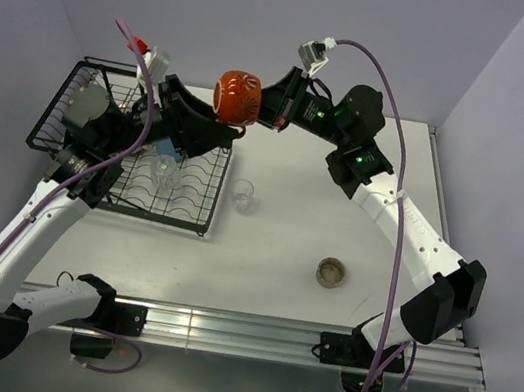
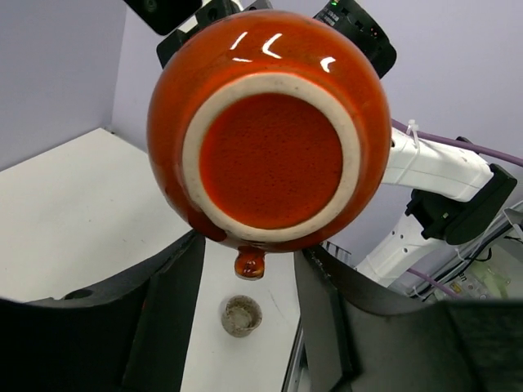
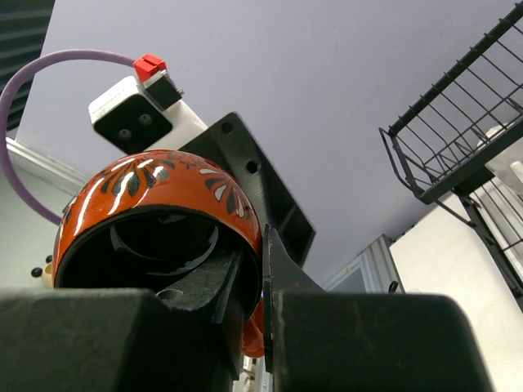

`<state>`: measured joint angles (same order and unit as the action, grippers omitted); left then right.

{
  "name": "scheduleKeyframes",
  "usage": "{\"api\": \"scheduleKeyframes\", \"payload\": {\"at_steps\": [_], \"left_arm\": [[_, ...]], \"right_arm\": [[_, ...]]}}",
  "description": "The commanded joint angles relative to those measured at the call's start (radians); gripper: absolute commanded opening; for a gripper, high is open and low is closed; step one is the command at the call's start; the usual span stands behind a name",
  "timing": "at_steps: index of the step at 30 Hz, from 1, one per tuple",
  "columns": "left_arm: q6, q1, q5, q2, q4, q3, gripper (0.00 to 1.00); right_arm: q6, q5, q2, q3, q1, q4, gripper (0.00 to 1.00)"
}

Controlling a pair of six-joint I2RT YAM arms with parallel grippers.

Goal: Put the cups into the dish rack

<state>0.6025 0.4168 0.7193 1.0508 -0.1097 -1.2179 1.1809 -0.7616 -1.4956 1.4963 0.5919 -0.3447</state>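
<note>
So the orange cup (image 1: 237, 96) was up in the air, above the far right corner of the dish rack (image 1: 59, 135), with both arms meeting at it. The right gripper (image 3: 263, 255) was clamped on its rim, one finger inside the dark mouth and one outside against the painted wall, and the cup lay on its side. The left gripper (image 2: 249, 249) sat just under the cup's base with its fingers spread wide. From its own camera you saw the unglazed foot ring and the small handle hanging between them. I couldn't tell if those fingers were actually touching the cup.

The rack stood at the far left of the table (image 1: 271, 259). One clear glass (image 1: 164, 175) stood on its flat slotted tray, and a blue tumbler (image 1: 166, 151) just behind it was mostly hidden by the left arm. A pale mug (image 1: 85, 106) sat in the taller basket part at the left end. The second clear glass (image 1: 242, 195) stood on the table just right of the rack. The low brownish cup (image 1: 332, 271) was well apart from all that, nearer and to the right.
</note>
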Motion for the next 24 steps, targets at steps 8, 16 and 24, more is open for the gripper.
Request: {"api": "scheduleKeyframes", "payload": {"at_steps": [8, 16, 24], "left_arm": [[0.054, 0.007, 0.028, 0.005, -0.079, -0.048, 0.20], [0.075, 0.004, -0.003, -0.014, -0.082, -0.048, 0.00], [0.178, -0.073, 0.008, -0.061, -0.142, -0.006, 0.00]], "right_arm": [[-0.003, 0.007, -0.006, 0.030, 0.026, -0.085, 0.00], [-0.032, 0.012, -0.017, 0.054, 0.025, -0.034, 0.00], [-0.047, 0.030, -0.029, 0.048, -0.006, 0.007, 0.58]]}}
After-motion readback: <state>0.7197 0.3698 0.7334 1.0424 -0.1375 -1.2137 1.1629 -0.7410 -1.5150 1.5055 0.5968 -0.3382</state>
